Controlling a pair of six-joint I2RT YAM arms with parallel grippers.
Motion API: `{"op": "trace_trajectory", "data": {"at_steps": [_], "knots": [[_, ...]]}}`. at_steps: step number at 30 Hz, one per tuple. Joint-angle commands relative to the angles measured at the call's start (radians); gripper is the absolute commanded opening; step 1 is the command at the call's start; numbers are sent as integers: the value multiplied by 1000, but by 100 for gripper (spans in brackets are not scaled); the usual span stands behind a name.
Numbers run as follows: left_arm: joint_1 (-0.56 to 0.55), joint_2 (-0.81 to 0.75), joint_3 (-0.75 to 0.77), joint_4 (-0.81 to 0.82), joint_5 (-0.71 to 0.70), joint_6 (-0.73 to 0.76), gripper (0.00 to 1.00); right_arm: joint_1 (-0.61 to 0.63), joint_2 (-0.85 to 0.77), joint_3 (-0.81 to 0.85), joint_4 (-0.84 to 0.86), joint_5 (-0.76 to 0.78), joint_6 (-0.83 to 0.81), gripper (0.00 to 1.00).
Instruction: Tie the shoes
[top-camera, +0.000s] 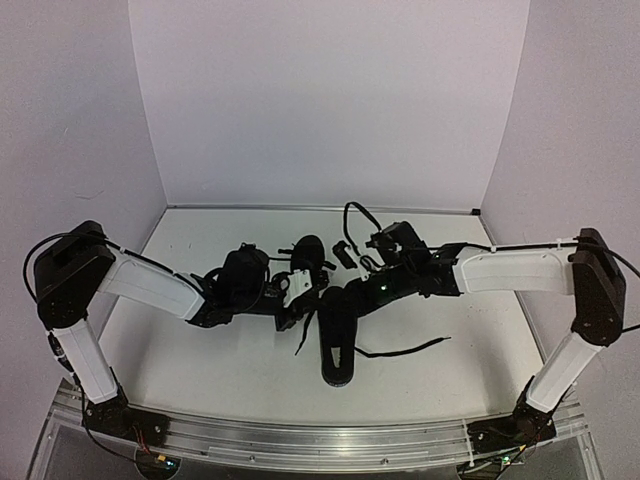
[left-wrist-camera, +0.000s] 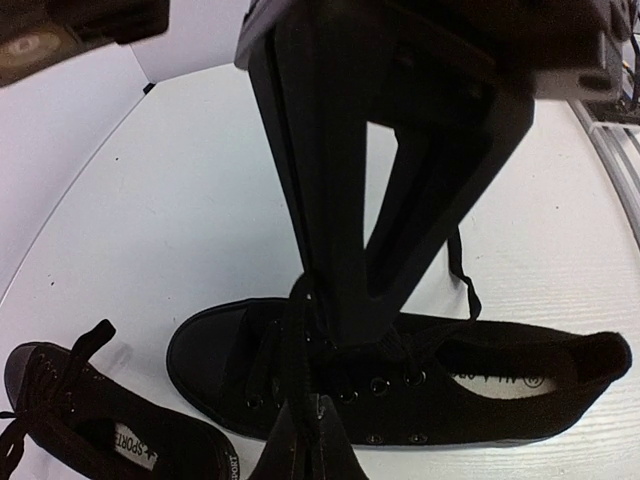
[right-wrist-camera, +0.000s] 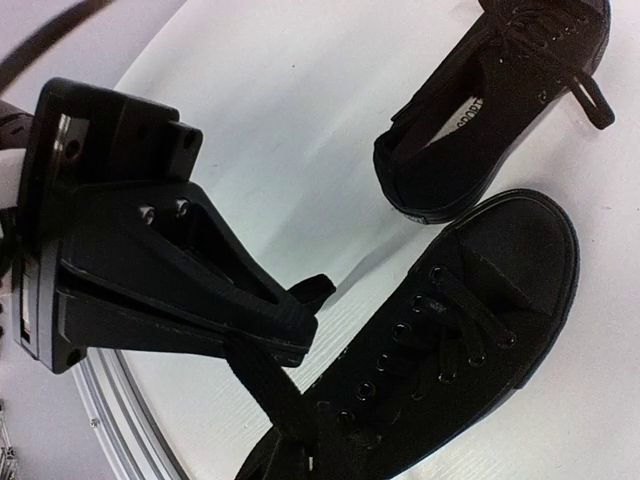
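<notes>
Two small black shoes lie on the white table. The near shoe (top-camera: 337, 348) has its heel toward the arm bases; the far shoe (top-camera: 308, 252) lies behind it. My left gripper (top-camera: 297, 301) and right gripper (top-camera: 342, 298) meet over the near shoe's eyelets. In the left wrist view my gripper (left-wrist-camera: 325, 372) is shut on a flat black lace (left-wrist-camera: 297, 335) above the near shoe (left-wrist-camera: 210, 350); the far shoe (left-wrist-camera: 70, 420) is at lower left. In the right wrist view my gripper (right-wrist-camera: 297, 400) pinches a lace (right-wrist-camera: 262, 385) beside the near shoe (right-wrist-camera: 500, 260); the far shoe (right-wrist-camera: 480, 110) is above.
A loose lace end (top-camera: 405, 350) trails right from the near shoe across the table. White walls (top-camera: 320, 100) close in the back and both sides. An aluminium rail (top-camera: 320, 440) runs along the near edge by the arm bases.
</notes>
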Motion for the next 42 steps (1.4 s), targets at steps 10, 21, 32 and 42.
{"op": "trace_trajectory", "data": {"at_steps": [10, 21, 32, 42], "knots": [[-18, 7, 18, -36, 11, 11, 46, -1, -57, -19, 11, 26, 11, 0], [-19, 24, 16, 122, 62, -117, 69, 0, -57, -18, 10, 28, 11, 0], [-36, 102, 73, 159, 125, -182, 47, -1, -56, -17, 9, 46, 20, 0], [-48, 136, 90, 164, 120, -186, 29, -1, -54, -17, 8, 50, 21, 0]]}}
